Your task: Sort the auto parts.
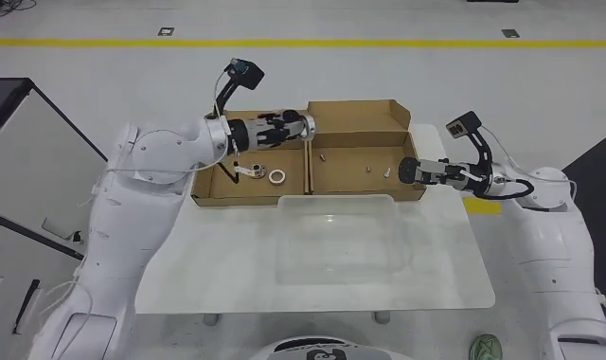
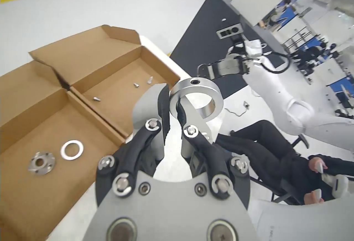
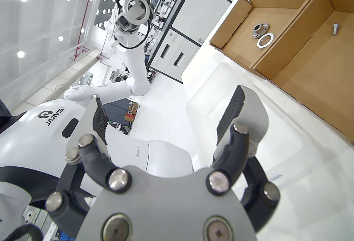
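My left gripper (image 2: 172, 105) is shut on a thick silver metal collar ring (image 2: 197, 97), pinching its wall, and hangs above the left cardboard box (image 1: 216, 191), near the divider. In the top view that gripper (image 1: 305, 126) sits over the box's far side. Inside this box lie a flanged hub (image 2: 41, 162) and a flat washer (image 2: 72, 150). The right box (image 1: 355, 183) holds a few small bolts (image 2: 135, 84). My right gripper (image 3: 168, 112) is open and empty, at the right box's outer end (image 1: 405, 170). The held collar ring (image 3: 135, 9) is visible far off in the right wrist view.
A clear plastic bin (image 1: 333, 237) stands on the white table (image 1: 454, 275) in front of the boxes. Both box lids (image 1: 355, 114) stand open at the far side. A seated person (image 2: 276, 148) shows beyond the table in the left wrist view.
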Motion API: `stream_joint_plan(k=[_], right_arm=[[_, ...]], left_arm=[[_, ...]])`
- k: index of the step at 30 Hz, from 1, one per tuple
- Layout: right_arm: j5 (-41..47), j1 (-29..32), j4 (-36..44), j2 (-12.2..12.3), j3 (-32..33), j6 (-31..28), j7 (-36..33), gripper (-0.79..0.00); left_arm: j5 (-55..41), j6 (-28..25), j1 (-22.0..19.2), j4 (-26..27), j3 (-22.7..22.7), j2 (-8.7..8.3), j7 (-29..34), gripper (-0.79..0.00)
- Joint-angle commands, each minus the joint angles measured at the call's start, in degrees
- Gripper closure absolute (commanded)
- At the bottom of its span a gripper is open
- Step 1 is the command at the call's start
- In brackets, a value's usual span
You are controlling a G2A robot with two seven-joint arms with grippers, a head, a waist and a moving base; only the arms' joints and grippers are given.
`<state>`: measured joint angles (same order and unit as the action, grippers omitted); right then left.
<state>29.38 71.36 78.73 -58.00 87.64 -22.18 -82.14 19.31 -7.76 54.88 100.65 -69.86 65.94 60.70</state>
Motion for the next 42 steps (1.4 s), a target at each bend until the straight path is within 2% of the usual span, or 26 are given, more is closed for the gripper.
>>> stream_joint_plan(k=[1,9,14,28,42], right_arm=[[0.0,0.0,0.0,0.0,0.0,0.0,0.0,-0.785],[0.0,0.0,0.0,0.0,0.0,0.0,0.0,-0.785],[0.0,0.0,0.0,0.0,0.0,0.0,0.0,-0.785],[0.0,0.0,0.0,0.0,0.0,0.0,0.0,-0.785],[0.0,0.0,0.0,0.0,0.0,0.0,0.0,-0.785]], left_arm=[[3.1,-0.1,-2.0,-2.1,1.0,-0.03,1.0,0.0],[15.0,-2.7,-10.2,-12.9,7.2,0.24,5.0,0.0],[19.2,-3.1,-12.8,-19.1,10.3,0.5,7.2,0.0],[30.3,-2.5,-12.5,-28.6,14.6,0.24,10.3,0.0],[34.6,-4.4,-12.3,-39.0,17.2,0.76,5.2,0.0]])
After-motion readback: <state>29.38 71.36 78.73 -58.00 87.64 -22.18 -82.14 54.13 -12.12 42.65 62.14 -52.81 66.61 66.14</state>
